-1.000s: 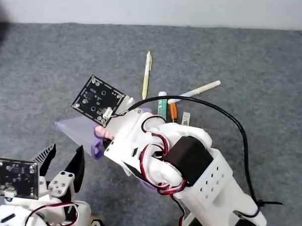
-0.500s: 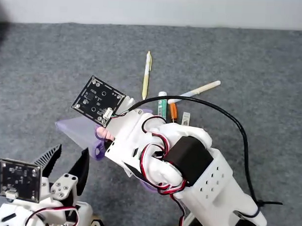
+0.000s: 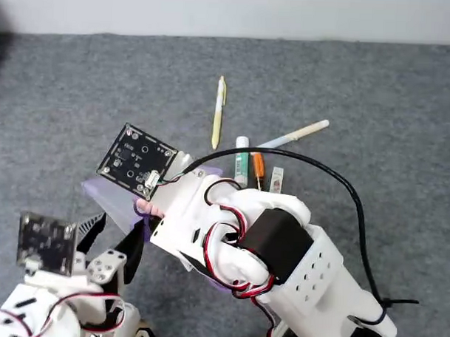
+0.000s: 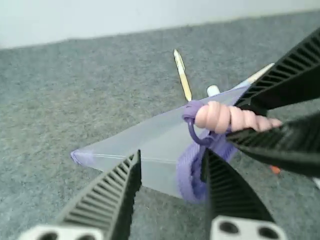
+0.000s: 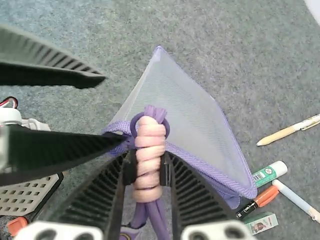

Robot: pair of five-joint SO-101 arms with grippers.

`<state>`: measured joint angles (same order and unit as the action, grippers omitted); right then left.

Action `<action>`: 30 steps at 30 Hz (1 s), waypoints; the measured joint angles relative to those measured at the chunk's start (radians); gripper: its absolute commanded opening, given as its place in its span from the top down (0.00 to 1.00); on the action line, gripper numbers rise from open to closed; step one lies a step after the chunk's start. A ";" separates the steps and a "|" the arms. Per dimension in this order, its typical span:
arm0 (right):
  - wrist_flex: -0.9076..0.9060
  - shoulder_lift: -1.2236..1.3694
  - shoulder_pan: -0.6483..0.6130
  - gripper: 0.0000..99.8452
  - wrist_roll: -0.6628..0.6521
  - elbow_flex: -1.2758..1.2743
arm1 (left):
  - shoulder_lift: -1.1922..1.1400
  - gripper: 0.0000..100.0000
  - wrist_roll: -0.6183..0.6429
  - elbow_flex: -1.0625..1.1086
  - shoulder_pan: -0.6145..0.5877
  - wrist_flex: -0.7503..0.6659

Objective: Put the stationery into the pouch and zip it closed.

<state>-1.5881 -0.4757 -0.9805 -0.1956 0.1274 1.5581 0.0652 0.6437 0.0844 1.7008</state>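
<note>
Right gripper point(image 5: 147, 160) clamped on the pink zip pull point(image 5: 149, 131) of the limp, light mesh pouch point(image 5: 190, 115), at 9 o'clock on the counter point(image 3: 405, 93); left gripper point(image 4: 171, 156) spread apart beside it; probably best gripped along its purple hem.

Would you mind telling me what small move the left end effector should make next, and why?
Probably close the left end effector on the pouch, whose edge sits between its open jaws. The right end effector is shut on the pink zipper pull, so bracing the pouch should let the zipper slide.
</note>
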 measured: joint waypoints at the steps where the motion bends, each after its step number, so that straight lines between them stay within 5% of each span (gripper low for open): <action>1: 0.000 0.000 0.000 0.99 0.000 0.000 | -0.014 0.80 0.000 0.000 0.000 -0.005; 30: -0.002 0.000 0.023 0.99 0.000 0.060 | -0.032 0.82 -0.049 0.002 0.000 0.023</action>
<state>-1.5896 -0.4757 -0.9574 -0.1956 0.1872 1.5259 0.0161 0.6452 0.0844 1.7238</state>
